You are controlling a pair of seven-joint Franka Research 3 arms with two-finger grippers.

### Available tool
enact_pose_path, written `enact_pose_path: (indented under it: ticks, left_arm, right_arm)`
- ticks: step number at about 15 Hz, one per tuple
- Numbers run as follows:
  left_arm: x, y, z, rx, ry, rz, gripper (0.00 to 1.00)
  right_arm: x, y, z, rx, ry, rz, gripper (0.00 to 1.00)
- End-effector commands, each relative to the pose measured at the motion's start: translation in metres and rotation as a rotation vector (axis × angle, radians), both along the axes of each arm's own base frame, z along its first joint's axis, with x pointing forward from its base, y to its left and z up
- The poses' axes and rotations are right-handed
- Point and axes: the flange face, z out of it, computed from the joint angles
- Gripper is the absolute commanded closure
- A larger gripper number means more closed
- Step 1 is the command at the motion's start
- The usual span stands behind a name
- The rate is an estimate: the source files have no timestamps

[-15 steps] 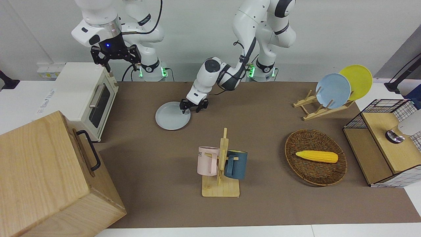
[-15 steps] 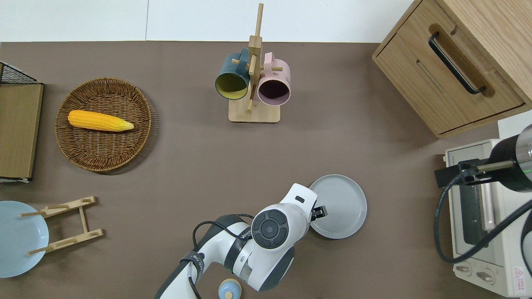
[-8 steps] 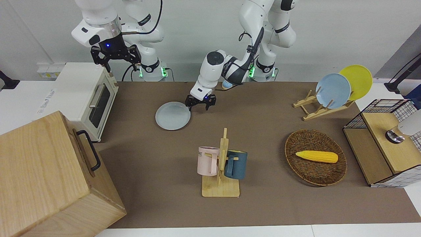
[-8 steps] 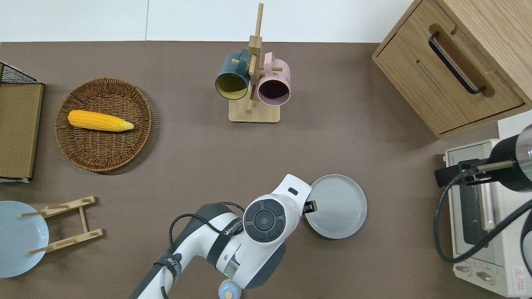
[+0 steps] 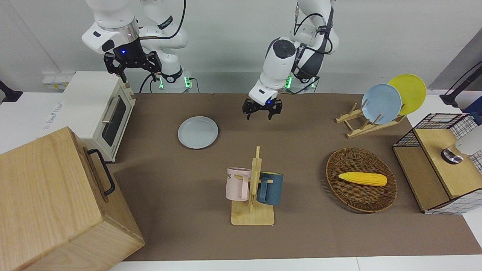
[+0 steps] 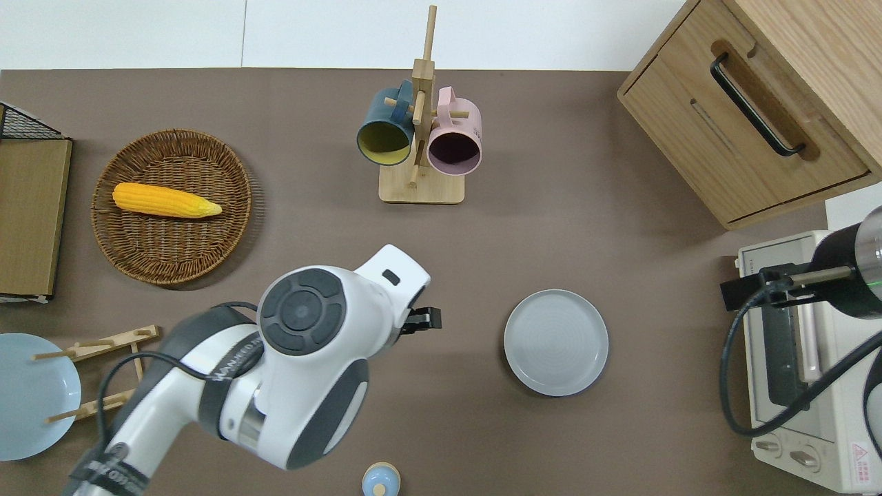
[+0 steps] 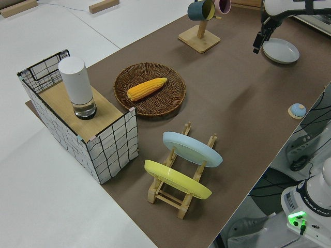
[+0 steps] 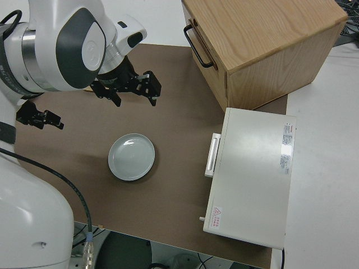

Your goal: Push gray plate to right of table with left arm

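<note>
The right arm is parked, and its gripper [image 5: 132, 70] has its fingers spread apart. The gray plate [image 5: 198, 132] lies flat on the table [image 5: 308, 233], near the white oven [image 5: 98, 113], toward the right arm's end. The left gripper [image 5: 262, 111] hangs in the air over bare table, well apart from the plate, with its fingers apart and holding nothing.

Bright, even indoor light fell from above — soft shadows lay beside the wicker basket [image 5: 361, 180] and wooden cabinet [image 5: 56, 203]. Focus was sharp throughout, with no glare.
</note>
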Motion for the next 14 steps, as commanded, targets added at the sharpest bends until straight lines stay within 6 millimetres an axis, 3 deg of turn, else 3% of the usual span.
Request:
enact_pose_path:
  ticks: [1, 6, 8, 11, 14]
  left_arm:
    - [0.008, 0.043, 0.01, 0.098, -0.018, -0.058, 0.0]
    - [0.025, 0.091, 0.031, 0.141, -0.049, -0.089, 0.0]
    - [0.039, 0.13, 0.06, 0.141, -0.031, -0.148, 0.0]
    - [0.052, 0.171, 0.094, 0.137, -0.015, -0.17, 0.0]
    - [0.057, 0.192, 0.14, 0.131, -0.034, -0.167, 0.0]
  right_arm:
    - [-0.004, 0.0, 0.003, 0.001, 0.0, 0.007, 0.005]
    - [-0.004, 0.0, 0.003, 0.0, 0.0, 0.006, 0.005]
    - [-0.004, 0.0, 0.003, 0.001, 0.0, 0.007, 0.005]
    - [-0.004, 0.0, 0.003, 0.0, 0.0, 0.006, 0.005]
    - [-0.004, 0.0, 0.003, 0.001, 0.0, 0.007, 0.005]
